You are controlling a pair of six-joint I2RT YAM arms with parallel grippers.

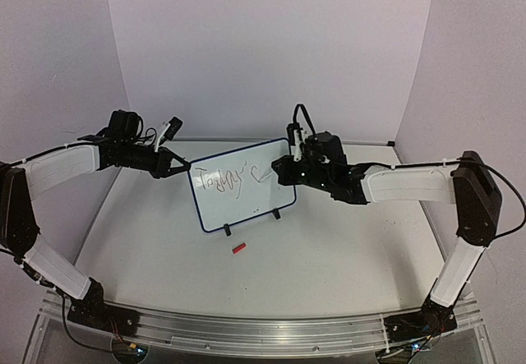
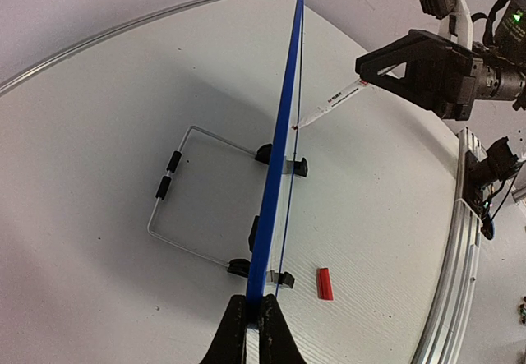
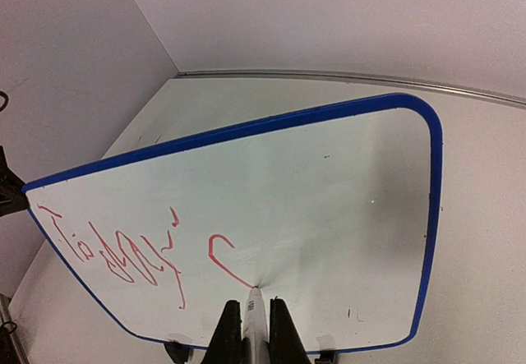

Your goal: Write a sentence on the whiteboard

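The whiteboard (image 1: 246, 204) stands upright on its feet at mid-table, blue-framed, and fills the right wrist view (image 3: 345, 175). The left wrist view shows the whiteboard edge-on (image 2: 281, 126). My left gripper (image 1: 186, 167) (image 2: 254, 300) is shut on the board's left edge. My right gripper (image 1: 279, 169) (image 3: 256, 303) is shut on a white marker (image 3: 256, 319) (image 2: 333, 101), whose tip touches the board's face. The sentence (image 1: 226, 179) (image 3: 123, 253) in red ink reads roughly "Today'" and is followed by a hooked stroke (image 3: 218, 257) ending at the tip.
A red marker cap (image 1: 239, 248) (image 2: 325, 283) lies on the table in front of the board. The board's wire stand (image 2: 177, 208) stretches out behind it. Purple walls enclose the table, and a metal rail (image 1: 263, 331) runs along the near edge.
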